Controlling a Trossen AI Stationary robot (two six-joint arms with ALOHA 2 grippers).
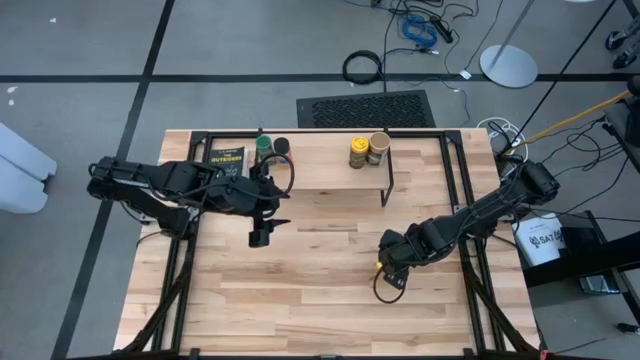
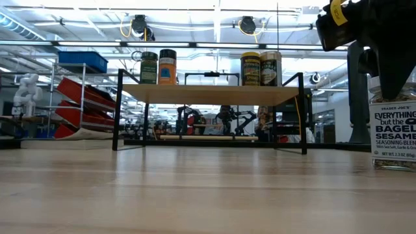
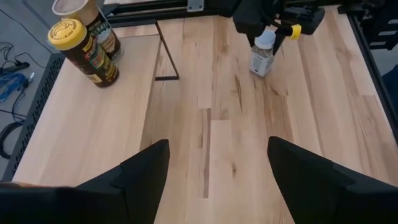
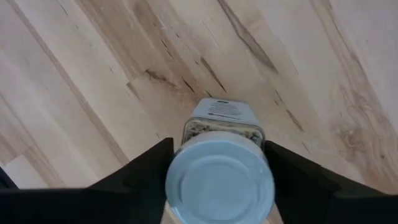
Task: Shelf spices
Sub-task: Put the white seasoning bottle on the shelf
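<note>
Right of the surface's middle, my right gripper (image 4: 217,180) had its fingers around the white-lidded jar (image 4: 219,177), grip uncertain; closing off-centre could tip it. Left fingers (image 3: 140,177) stood open.

From above, the white-lidded jar (image 1: 386,268) is almost wholly covered by the right gripper (image 1: 390,262), so whether the fingers touch it cannot be told there. At table height the same jar (image 2: 392,133) is cut off by the frame's right edge and its lid is hidden behind the dark arm. The tan-lidded jar (image 3: 79,17) on the shelf (image 3: 81,118) is clipped at the left wrist view's edge. Labels on the green-lidded jar (image 2: 149,67) and the orange-bodied jar (image 2: 168,66) are too small to read. The black book (image 1: 227,157) is partly covered by the left arm.
</note>
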